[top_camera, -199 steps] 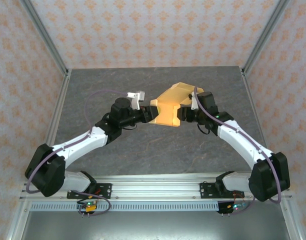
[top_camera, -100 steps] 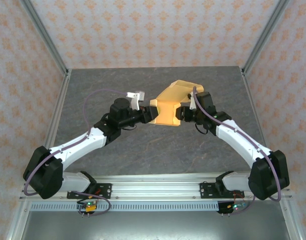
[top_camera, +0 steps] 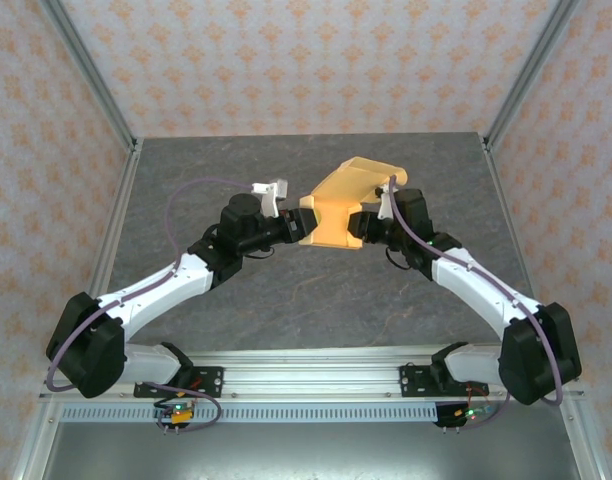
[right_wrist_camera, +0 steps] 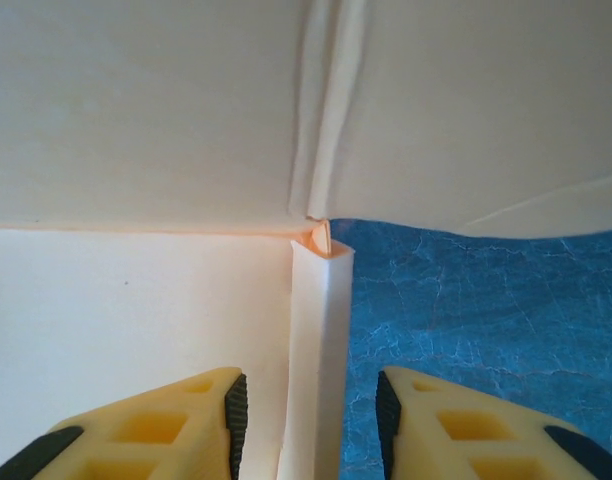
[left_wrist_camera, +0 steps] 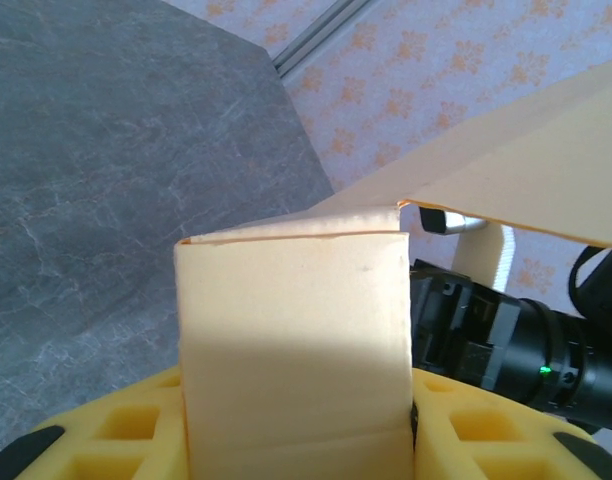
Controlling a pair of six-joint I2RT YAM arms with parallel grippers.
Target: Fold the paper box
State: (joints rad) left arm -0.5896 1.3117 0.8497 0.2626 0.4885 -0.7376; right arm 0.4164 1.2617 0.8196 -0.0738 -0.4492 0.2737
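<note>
Paper box in left gripper | right gripper straddles edge | grey table

The top camera is looking down from high behind the near edge, taking in the whole surface. The wrist cameras are peering at close range past the left tool and the right tool; all three are sharing the paper box.
</note>
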